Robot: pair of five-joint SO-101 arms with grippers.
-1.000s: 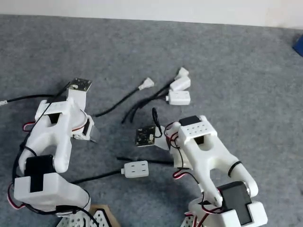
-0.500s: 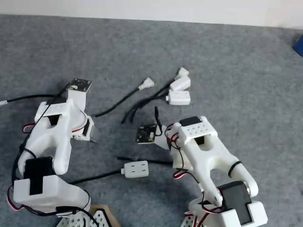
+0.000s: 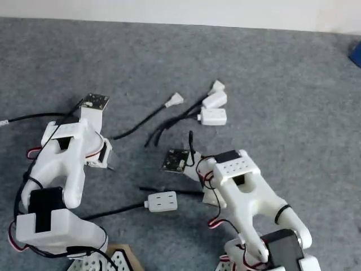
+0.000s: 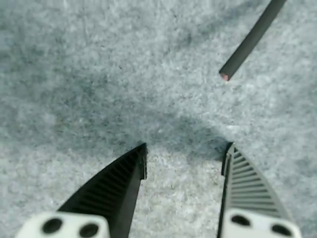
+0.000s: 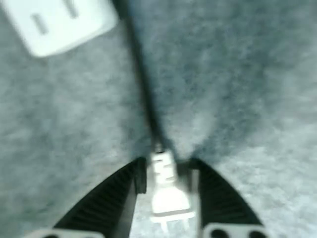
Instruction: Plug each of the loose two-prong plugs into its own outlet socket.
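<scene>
The right arm [image 3: 248, 192] bends low over the grey carpet [image 3: 293, 84], its wrist just beside the outlet socket [image 3: 161, 201], and the right gripper [image 5: 167, 171] is closing around a two-prong plug [image 5: 166, 191], with 1 dark finger at each flat side. The plug is white and narrow, its 2 metal prongs point back toward the wrist, and its black cable [image 5: 141, 74] runs straight out ahead of the fingers, passing close beside the outlet socket. Seen from that wrist, the outlet socket is a white, rounded block lying flat with 2 slots facing up, apart from the plug between the fingers. The left arm [image 3: 62, 164] stands on the far side of the outlet socket from the right arm, folded forward with its wrist tipped down. The left gripper [image 4: 186, 151] is spread wide with nothing but carpet between its fingers, and the cut end of a dark cable [image 4: 247, 47] lies ahead of it, untouched. Well beyond the outlet socket, farther from both arm bases, a loose plug [image 3: 174, 100] on a black lead lies on the carpet, with 3 white connector bodies [image 3: 213, 117] clustered near it.
</scene>
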